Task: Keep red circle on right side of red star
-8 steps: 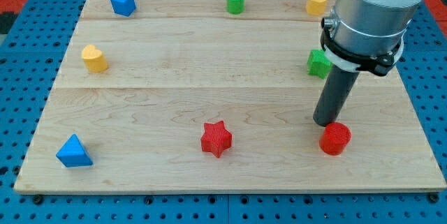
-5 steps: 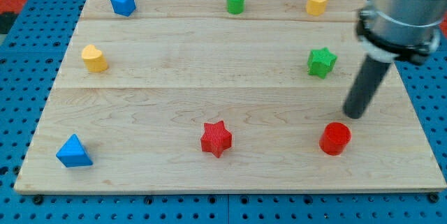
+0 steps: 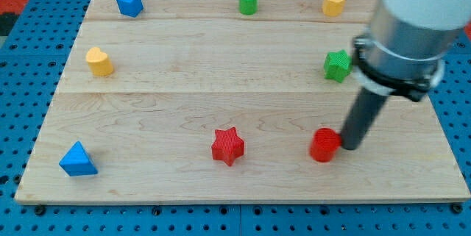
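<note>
The red circle lies near the board's bottom edge, right of centre. The red star lies to its left at about the same height, with a clear gap between them. My tip rests against the red circle's right side. The dark rod rises from it up and to the right into the grey arm body.
A green star sits just left of the arm body. A yellow block, a green cylinder and a blue block line the top edge. A yellow block is at left, a blue triangle at bottom left.
My tip swung out to the right of the red circle, then came back left against it. The red circle has slid left, closer to the red star.
</note>
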You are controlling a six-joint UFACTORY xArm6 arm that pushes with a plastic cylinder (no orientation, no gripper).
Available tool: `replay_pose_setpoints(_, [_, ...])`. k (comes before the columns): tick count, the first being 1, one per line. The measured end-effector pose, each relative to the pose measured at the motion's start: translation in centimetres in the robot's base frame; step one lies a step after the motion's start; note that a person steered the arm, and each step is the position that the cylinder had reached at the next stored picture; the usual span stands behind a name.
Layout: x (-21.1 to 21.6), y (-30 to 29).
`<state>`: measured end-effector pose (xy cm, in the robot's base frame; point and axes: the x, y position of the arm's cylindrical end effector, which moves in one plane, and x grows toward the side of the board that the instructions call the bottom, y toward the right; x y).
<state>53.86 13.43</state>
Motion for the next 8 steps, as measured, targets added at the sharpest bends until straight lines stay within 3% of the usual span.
replay_pose_setpoints(2, [-0.7, -3.1])
replay_pose_setpoints(5, [3.1, -3.8])
replay_pose_setpoints(7, [3.0, -6.3])
replay_pose_setpoints(8, [6.8, -8.0])
